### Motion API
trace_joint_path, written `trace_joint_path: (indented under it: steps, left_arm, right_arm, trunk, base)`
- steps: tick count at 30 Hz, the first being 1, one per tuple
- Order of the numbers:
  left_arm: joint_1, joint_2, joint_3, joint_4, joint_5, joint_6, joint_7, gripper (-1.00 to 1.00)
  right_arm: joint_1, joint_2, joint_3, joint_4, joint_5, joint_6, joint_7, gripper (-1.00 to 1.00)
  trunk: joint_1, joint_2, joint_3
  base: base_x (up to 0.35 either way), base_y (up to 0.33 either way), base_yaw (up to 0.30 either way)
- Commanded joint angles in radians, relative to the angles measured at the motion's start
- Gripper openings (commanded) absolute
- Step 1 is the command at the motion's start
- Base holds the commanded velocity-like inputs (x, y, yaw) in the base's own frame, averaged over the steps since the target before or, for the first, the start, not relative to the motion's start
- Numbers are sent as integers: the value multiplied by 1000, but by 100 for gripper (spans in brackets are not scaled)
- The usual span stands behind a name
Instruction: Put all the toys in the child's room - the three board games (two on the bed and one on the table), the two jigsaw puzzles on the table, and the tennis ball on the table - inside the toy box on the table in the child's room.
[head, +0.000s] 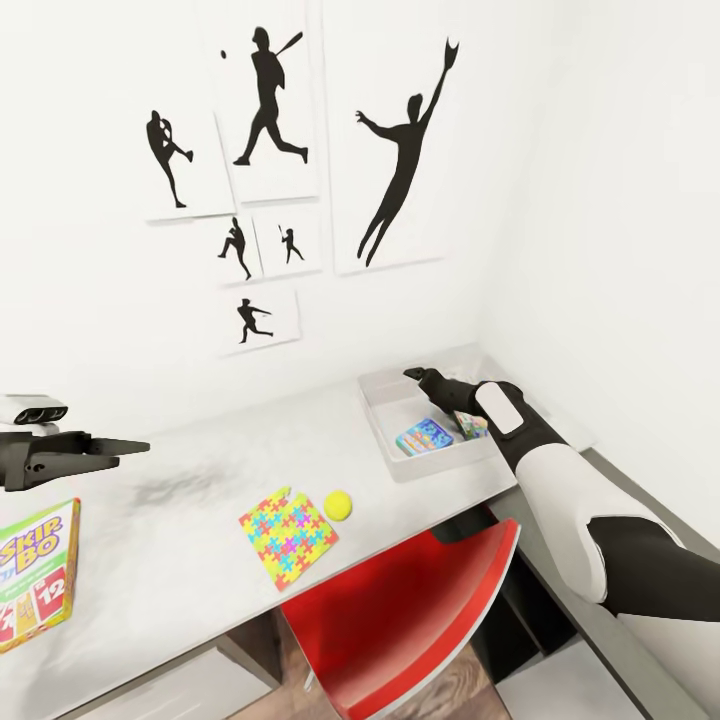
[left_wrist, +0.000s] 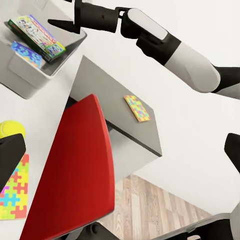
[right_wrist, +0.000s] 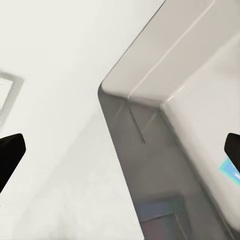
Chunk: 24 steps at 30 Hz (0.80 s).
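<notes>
On the white table (head: 180, 570), a green Skip-Bo board game (head: 35, 570) lies at the far left beneath the left gripper (head: 125, 446), whose fingers are wide open around nothing, well away from the toy box (head: 385, 440). Between them, a jigsaw puzzle (head: 288, 534) and the tennis ball (head: 338, 504) wait. The right gripper (head: 412, 375) hovers over the box, spread wide and empty, with a blue board game (head: 424, 436) already inside.

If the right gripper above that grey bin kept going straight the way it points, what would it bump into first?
Most likely the toy box itself: the right gripper is open and aimed at a far inner corner. The white wall lies beyond the rim. Depth is hard to judge.
</notes>
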Motion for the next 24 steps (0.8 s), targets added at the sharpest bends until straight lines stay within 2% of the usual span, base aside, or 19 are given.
trace_joint_path:
  steps: [1,7,11,15,17,24]
  left_arm:
    - [-1,1,0,0,0,11,-4,100]
    - [-1,1,-1,0,-1,11,-4,100]
    - [-1,1,-1,0,-1,11,-4,100]
    - [-1,1,-1,0,-2,11,-4,100]
    - [-1,1,-1,0,-3,11,-4,100]
    - [-1,1,-1,2,-6,11,-4,100]
  right_arm:
    - [-1,0,1,0,0,3,1,100]
    - [-1,0,1,-2,0,2,1,100]
    - [-1,-1,1,-42,0,4,7,100]
    - [1,-2,1,-142,0,19,11,100]
    - [7,-2,1,-218,0,54,11,100]
    - [61,-3,-7,-389,-3,183,5,100]
  trunk:
    - [1,-2,0]
    - [1,-2,9]
    - [1,-2,15]
    - [1,-2,22]
    - [1,-2,25]
    - [1,-2,37]
  base:
    - [0,0,0]
    - [0,0,0]
    - [0,0,0]
    - [0,0,0]
    - [0,0,0]
    - [0,0,0]
